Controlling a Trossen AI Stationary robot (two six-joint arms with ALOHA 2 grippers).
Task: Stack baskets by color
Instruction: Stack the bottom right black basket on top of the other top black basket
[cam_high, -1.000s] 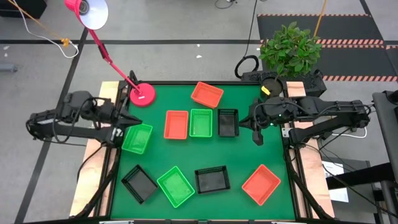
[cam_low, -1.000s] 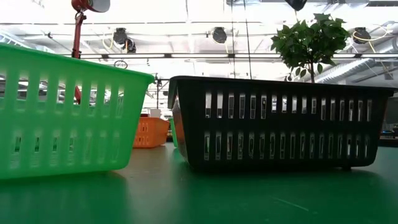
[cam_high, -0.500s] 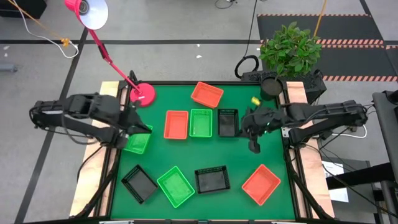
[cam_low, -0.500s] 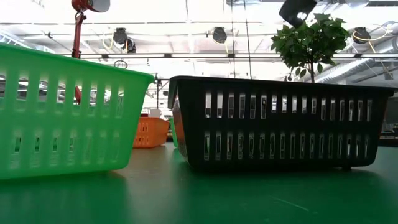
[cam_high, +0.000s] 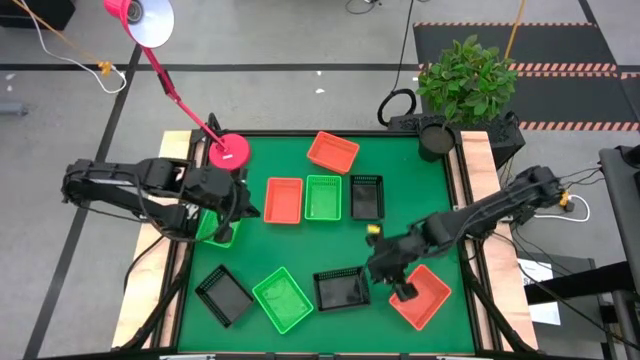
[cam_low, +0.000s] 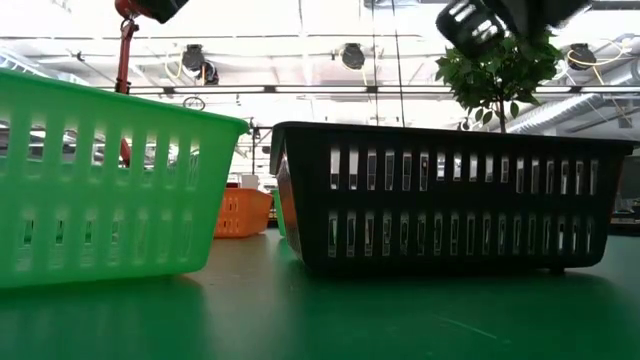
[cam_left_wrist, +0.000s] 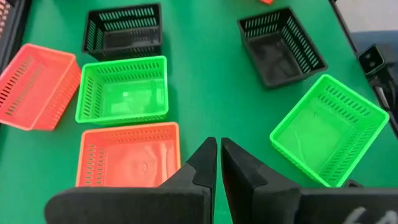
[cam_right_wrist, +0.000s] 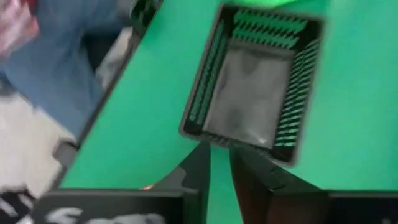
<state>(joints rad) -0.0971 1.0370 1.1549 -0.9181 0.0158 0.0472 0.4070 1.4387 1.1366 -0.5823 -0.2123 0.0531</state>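
Note:
Nine baskets lie on the green table. A middle row holds an orange one (cam_high: 284, 200), a green one (cam_high: 323, 197) and a black one (cam_high: 367, 197); another orange one (cam_high: 333, 152) lies behind them. Along the near edge sit a black one (cam_high: 222, 295), a green one (cam_high: 283, 300), a black one (cam_high: 342, 288) and an orange one (cam_high: 420, 295). My left gripper (cam_high: 248, 210) is shut, slanting down above a green basket (cam_high: 218, 228), its tips short of the orange basket (cam_left_wrist: 127, 155). My right gripper (cam_high: 378, 272) slants down toward the near black basket (cam_right_wrist: 249, 87), fingers a little apart.
A pink lamp base (cam_high: 228, 153) stands at the table's far left corner, its arm leaning out to the left. A potted plant (cam_high: 465, 80) stands behind the far right corner. Beyond the near edge, a person's blue trouser leg (cam_right_wrist: 56, 56) shows.
My left gripper has gone from the table's left edge toward the middle row and tipped downward. My right gripper has swung from beside the middle row's black basket toward the near edge, sinking and tipping down toward the near black basket. No basket has moved.

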